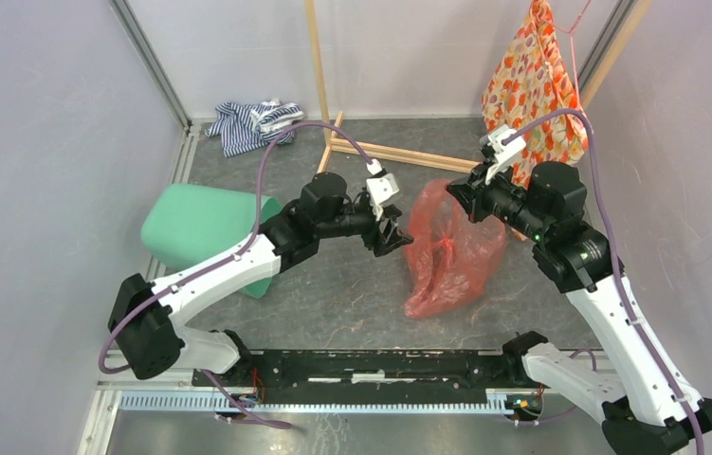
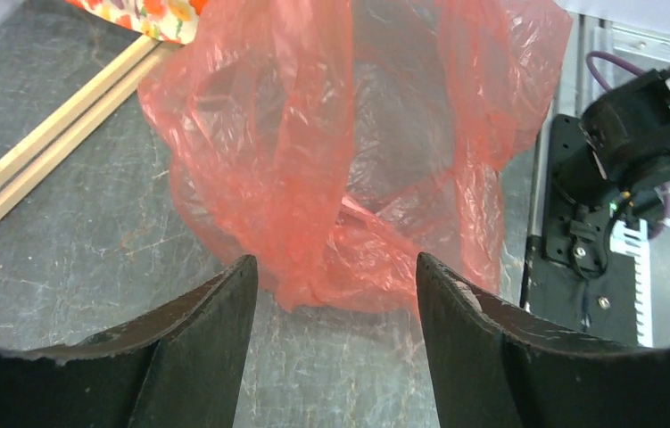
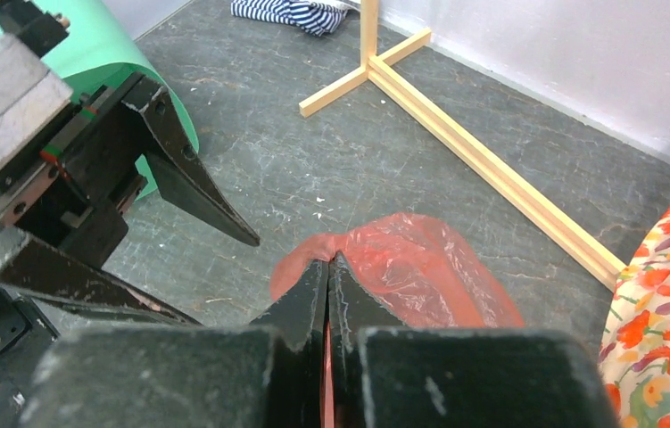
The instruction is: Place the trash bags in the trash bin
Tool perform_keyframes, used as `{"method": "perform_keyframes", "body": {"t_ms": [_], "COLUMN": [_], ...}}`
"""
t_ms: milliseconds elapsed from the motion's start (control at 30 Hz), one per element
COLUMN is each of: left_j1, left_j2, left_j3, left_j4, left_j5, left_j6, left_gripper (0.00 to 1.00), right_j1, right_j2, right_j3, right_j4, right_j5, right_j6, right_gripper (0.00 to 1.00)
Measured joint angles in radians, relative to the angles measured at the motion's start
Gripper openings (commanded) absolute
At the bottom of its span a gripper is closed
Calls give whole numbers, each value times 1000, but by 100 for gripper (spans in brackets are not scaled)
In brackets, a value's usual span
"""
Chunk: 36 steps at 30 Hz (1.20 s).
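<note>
The translucent red-orange trash bag [image 1: 448,248] hangs from my right gripper [image 1: 454,196], which is shut on its top edge; its lower part rests on the floor. In the right wrist view the bag [image 3: 420,276] is pinched between the closed fingers of the gripper [image 3: 329,260]. My left gripper [image 1: 399,239] is open and empty, just left of the bag. In the left wrist view the bag [image 2: 349,152] fills the space beyond the gripper [image 2: 335,272]. The mint-green trash bin [image 1: 202,226] lies on its side at the left, behind my left arm, and shows in the right wrist view [image 3: 126,62].
An orange floral cloth [image 1: 534,90] hangs on a wooden rack [image 1: 385,152] at the back right. A striped cloth [image 1: 252,123] lies at the back left. Grey walls close in on both sides. The black base rail [image 1: 380,365] runs along the near edge.
</note>
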Motion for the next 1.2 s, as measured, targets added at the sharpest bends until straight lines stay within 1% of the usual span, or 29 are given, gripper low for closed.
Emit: {"method": "perform_keyframes", "body": {"t_ms": [233, 400, 467, 533, 567, 600, 633, 667, 700, 733, 767, 800, 833, 900, 967, 1033, 1067, 1133, 1200], "left_j1": [-85, -116, -126, -132, -133, -133, -133, -133, -133, -132, -132, -132, -131, -118, -81, -9, 42, 135, 223], "left_j2": [34, 80, 103, 123, 133, 143, 151, 158, 170, 177, 186, 192, 194, 195, 195, 195, 195, 196, 206], "left_j3": [-19, -19, -19, -18, -18, -17, -17, -14, -3, 8, 26, 42, 59, 107, 163, 195, 204, 208, 208], "left_j4": [100, 144, 160, 174, 182, 190, 196, 200, 197, 192, 177, 163, 143, 74, -2, -48, -73, -125, -182], "left_j5": [-203, -286, -338, -388, -410, -427, -443, -454, -473, -484, -500, -515, -529, -549, -536, -495, -475, -441, -411], "left_j6": [-12, -13, -24, -36, -39, -47, -59, -74, -91, -109, -119, -130, -144, -199, -275, -356, -399, -460, -510], "left_gripper": [71, 74, 71, 66, 60, 48, 33, 16, 5, 2, 2, 2, 2, 2, 2, 2, 2, 2, 2], "right_j1": [0, 0, 0, 0, 0, 0, 0, 0, 0, 0, 0, 0, 0, 0, 0, 0, 0, 0, 0], "right_j2": [37, 55, 63, 71, 77, 84, 90, 99, 111, 124, 140, 163, 183, 237, 278, 302, 305, 302, 288], "right_j3": [18, 31, 33, 33, 33, 33, 33, 33, 34, 35, 39, 47, 54, 73, 82, 82, 82, 82, 82], "right_j4": [-3, -6, -6, -6, -6, -6, -6, -4, -2, -2, -3, -3, -3, -3, -2, -4, -4, -2, -2], "right_j5": [4, 7, 7, 7, 7, 8, 10, 14, 21, 31, 40, 57, 68, 96, 114, 132, 135, 151, 169], "right_j6": [24, 42, 47, 53, 55, 57, 59, 61, 64, 66, 68, 72, 75, 83, 95, 101, 99, 106, 106], "right_gripper": [0, 0, 0, 0, 0, 0, 0, 0, 0, 0, 0, 4, 12, 33, 55, 66, 69, 75, 77]}}
